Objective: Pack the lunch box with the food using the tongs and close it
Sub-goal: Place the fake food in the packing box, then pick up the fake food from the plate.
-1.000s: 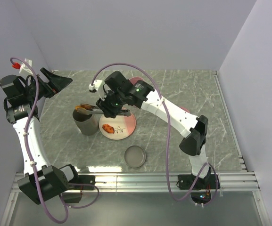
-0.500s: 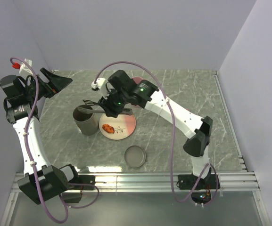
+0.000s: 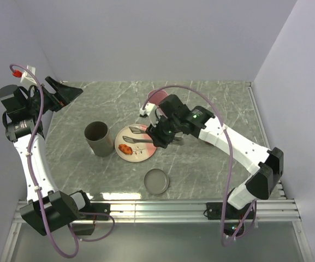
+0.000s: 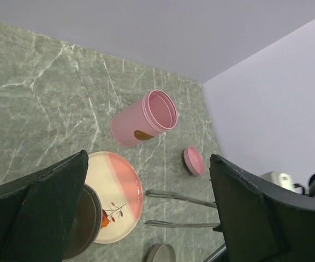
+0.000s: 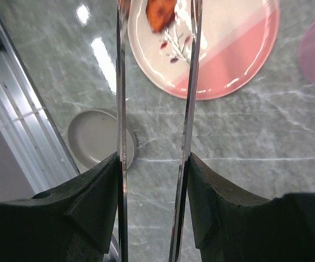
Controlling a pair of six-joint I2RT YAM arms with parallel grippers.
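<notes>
Nearest the arm bases, a round grey lid lies flat on the marbled surface. Just beyond it is a pink-and-cream plate carrying one orange-brown chunk. Touching the plate's left edge, a grey cylindrical container stands upright with its top open. The right hand pinches the silver tongs around the middle. Their two slim arms reach over the plate, and from the wrist camera the chunk shows between them. Whether the tips touch it cannot be told. Farther back, a pink cup stands upright, with a small pink lid apart from it. At the far left, the left hand hangs raised, fingers spread wide around nothing.
</notes>
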